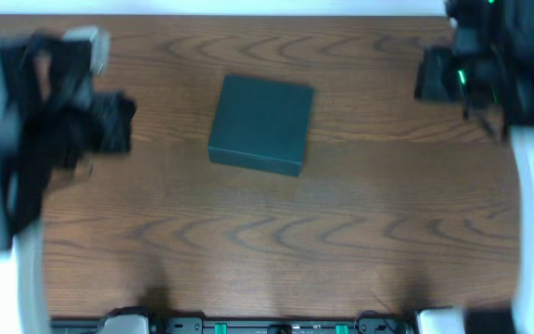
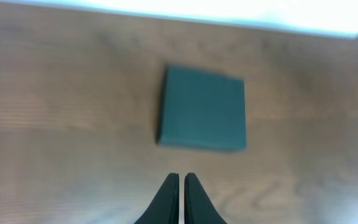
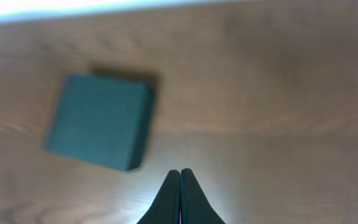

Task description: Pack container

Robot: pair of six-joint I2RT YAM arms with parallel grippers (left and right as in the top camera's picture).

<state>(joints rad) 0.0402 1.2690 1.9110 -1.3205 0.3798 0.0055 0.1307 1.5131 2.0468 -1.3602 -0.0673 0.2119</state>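
dark wood-grain bench [image 1: 276,232] carries the container [image 1: 261,123], a flat teal-green box with its lid on, lying near the middle and slightly turned. the left arm [image 1: 63,125] and the right arm [image 1: 494,65] stand well apart from it at either side (both blurred from overhead). the left jaws are all but closed on nothing, a thin slit between the fingertips [image 2: 168,196]; the right jaws seem fully closed, also empty.

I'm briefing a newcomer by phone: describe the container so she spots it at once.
Look at the brown wooden table. Near its middle lies the container, between the left gripper and the right gripper. Unlike those black grippers, it is a flat, square, dark teal box.
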